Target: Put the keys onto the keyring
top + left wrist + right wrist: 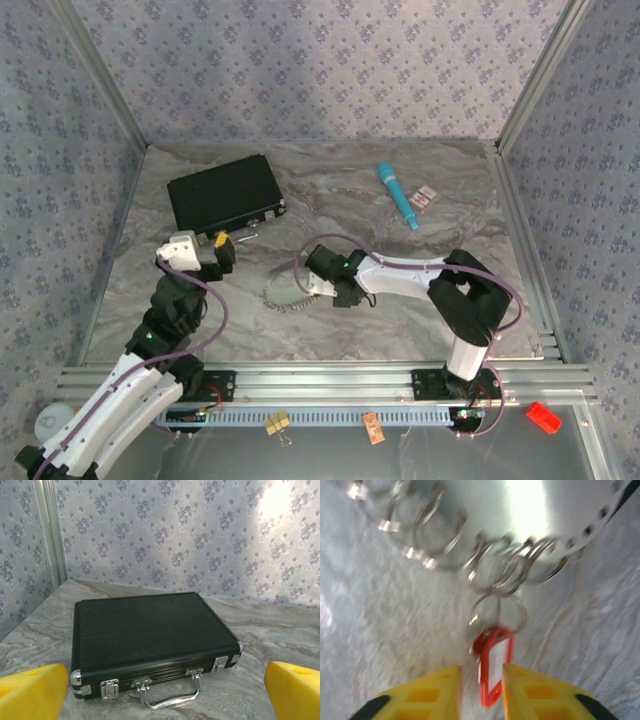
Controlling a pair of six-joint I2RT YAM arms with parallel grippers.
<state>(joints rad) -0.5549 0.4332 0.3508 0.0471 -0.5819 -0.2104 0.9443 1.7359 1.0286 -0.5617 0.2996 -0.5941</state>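
Observation:
The keyring (283, 297) lies mid-table as a flat silvery plate; in the right wrist view it is at the top, with small metal rings (485, 565) through holes along its edge. A small split ring (497, 612) hangs from it and carries a red plastic key tag (495, 670). The view is too blurred to tell whether a key sits with the tag. My right gripper (482, 680) is low over the table at the keyring's right end (318, 285), its yellow fingers slightly parted with the tag lying loose in the gap. My left gripper (165, 685) stands wide open, holding nothing, facing a black case.
The black case (222, 195) with a chrome handle (170, 695) lies at the back left. A teal pen-like stick (397, 195) and two small tags (427, 197) lie at the back right. Clips and a red piece (543, 417) sit below the front rail.

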